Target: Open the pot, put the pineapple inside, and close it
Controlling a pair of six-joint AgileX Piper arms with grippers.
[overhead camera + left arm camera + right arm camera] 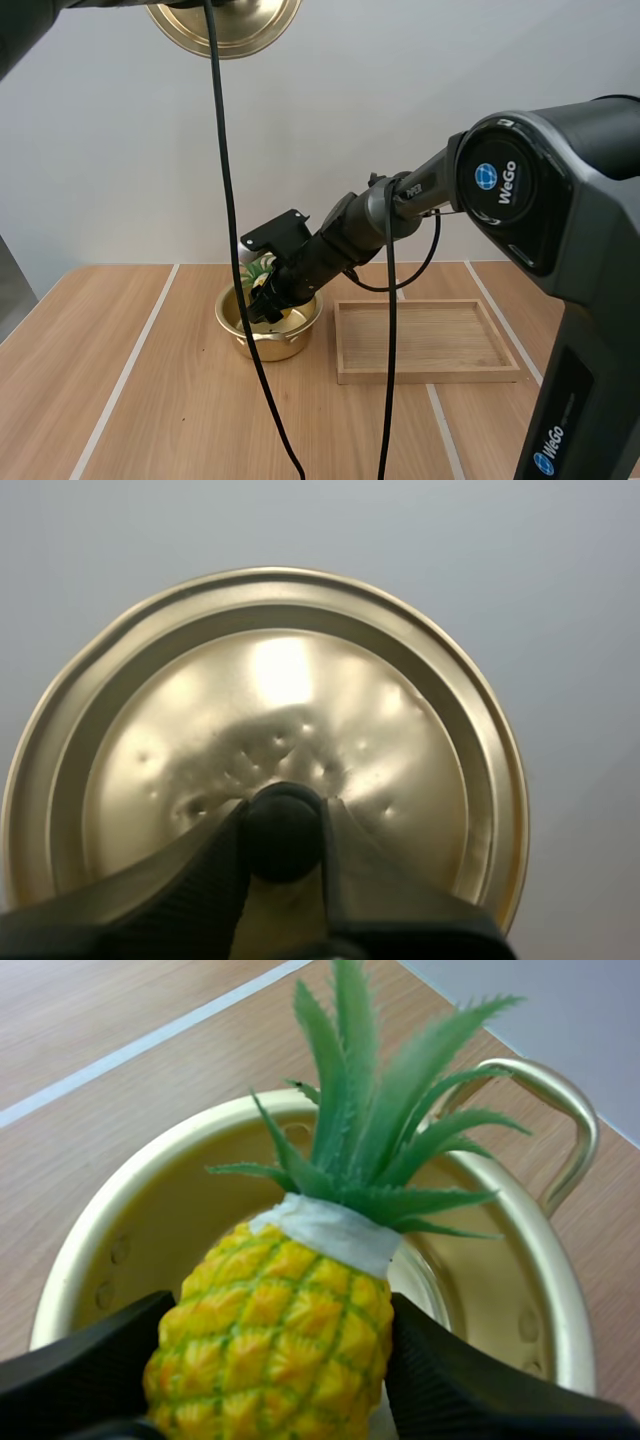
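Observation:
A gold pot (268, 322) stands uncovered on the table, left of the tray. My right gripper (268, 303) reaches down into it, shut on a yellow pineapple (272, 1345) with green leaves (258, 270). In the right wrist view the black fingers (460, 1390) press the fruit's two sides while it hangs over the pot's rim (180, 1140) and inside. High above the table hangs the gold lid (224, 22). My left gripper (284, 832) is shut on the lid's black knob (284, 825), the lid (262, 740) tilted to face the camera.
A shallow wooden tray (428, 340) lies to the right of the pot, with nothing in it. The table (150, 400) is light wood with pale seams.

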